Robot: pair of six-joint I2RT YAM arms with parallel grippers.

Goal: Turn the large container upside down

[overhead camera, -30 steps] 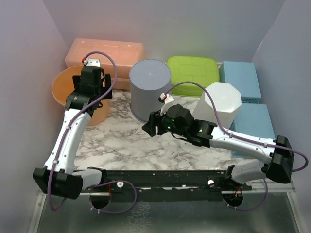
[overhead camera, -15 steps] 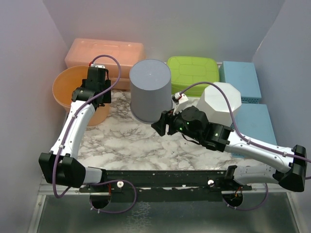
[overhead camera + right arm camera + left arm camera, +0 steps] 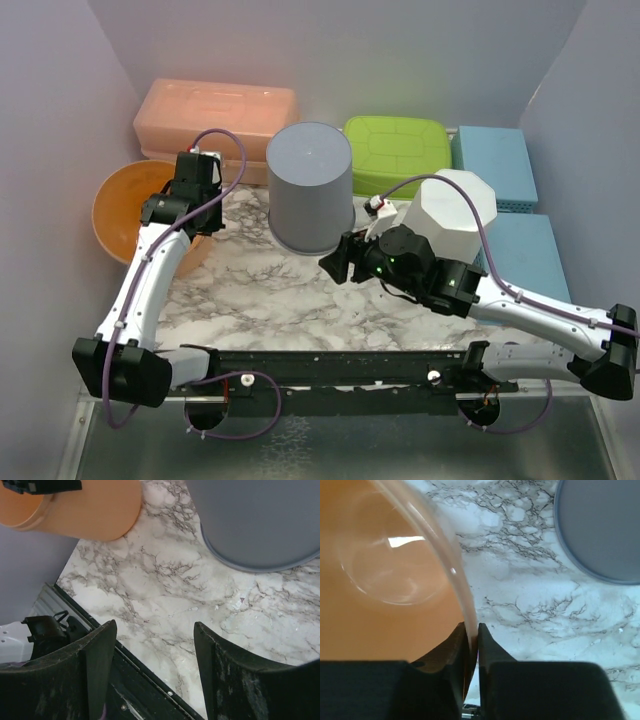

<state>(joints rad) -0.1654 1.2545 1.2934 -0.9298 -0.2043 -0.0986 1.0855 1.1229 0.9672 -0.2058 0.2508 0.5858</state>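
Clearly, at the marble table's point(image 3: 260, 295) left edge the orange container point(image 3: 132, 212) leans tipped, its thin rim nipped by the left gripper point(image 3: 471, 630). It looks like light, smooth plastic, probably slippery and a bit flexible, so the rim suits. The right gripper point(image 3: 154, 630) hangs spread and empty.

The large container point(image 3: 128, 215) is a round tub of translucent orange plastic with a smooth wall, a thin pale rim and a flat circular bottom that shows through its open mouth point(image 3: 385, 580). It sits at the far left of the marble table point(image 3: 270, 290), tipped on a slant so that its mouth faces up and to the left while its outer wall point(image 3: 85, 510) leans over the marble. The left gripper point(image 3: 471, 630) pinches its rim, one finger inside the wall and one outside
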